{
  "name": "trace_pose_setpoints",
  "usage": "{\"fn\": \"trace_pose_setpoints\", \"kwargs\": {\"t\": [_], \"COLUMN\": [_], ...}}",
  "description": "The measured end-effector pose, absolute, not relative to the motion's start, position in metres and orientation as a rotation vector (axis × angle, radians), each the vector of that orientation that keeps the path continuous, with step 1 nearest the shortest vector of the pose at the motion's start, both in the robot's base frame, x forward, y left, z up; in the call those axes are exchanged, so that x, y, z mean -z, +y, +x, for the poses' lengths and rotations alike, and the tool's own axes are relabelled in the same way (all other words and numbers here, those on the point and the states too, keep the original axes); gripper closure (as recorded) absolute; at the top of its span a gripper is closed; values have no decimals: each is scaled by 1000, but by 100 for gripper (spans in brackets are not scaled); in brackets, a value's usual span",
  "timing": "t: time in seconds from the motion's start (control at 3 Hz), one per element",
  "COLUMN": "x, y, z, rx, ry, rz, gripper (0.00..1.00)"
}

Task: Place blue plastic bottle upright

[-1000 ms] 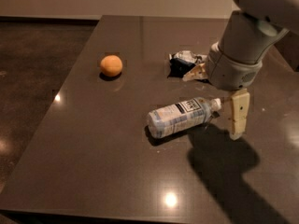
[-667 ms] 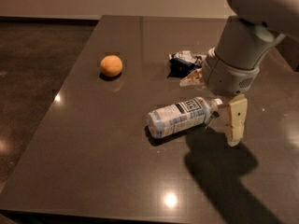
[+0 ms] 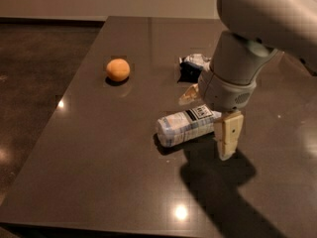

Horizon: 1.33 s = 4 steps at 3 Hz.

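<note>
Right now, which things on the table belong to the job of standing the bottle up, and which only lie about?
For the job: bottle, lying on its side; claw, at the bottle's cap end.
Lying about: orange, off to the left; snack bag, behind the claw.

The bench (image 3: 99, 157) is dark, smooth and glossy (lamp glints sit on it). The blue plastic bottle (image 3: 185, 125) is clear plastic with a matt label. The hand (image 3: 210, 117), low at the bottle's cap end, has 2 matt, cream, plastic-looking fingers (image 3: 228, 138) held apart under a smooth grey casing.
</note>
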State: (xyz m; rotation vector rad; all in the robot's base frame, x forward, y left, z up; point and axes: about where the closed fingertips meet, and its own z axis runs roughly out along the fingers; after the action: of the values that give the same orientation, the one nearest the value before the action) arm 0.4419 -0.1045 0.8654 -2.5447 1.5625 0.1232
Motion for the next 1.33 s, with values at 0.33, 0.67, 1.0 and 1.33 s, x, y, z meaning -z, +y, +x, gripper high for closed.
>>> {"fn": "trace_pose_setpoints", "kwargs": {"t": [0.33,0.67,1.0,1.33], "x": [-858,-858,-878,-898], "y": [-96,-91,-91,-94], "z": [445,451,459,464], "rx": [-120,-110,-58,32], "ry": [1565,1568,1492,1345], "rz": [-2554,-2556,-2555,-2554], "gripper": [39,62,92,100]}}
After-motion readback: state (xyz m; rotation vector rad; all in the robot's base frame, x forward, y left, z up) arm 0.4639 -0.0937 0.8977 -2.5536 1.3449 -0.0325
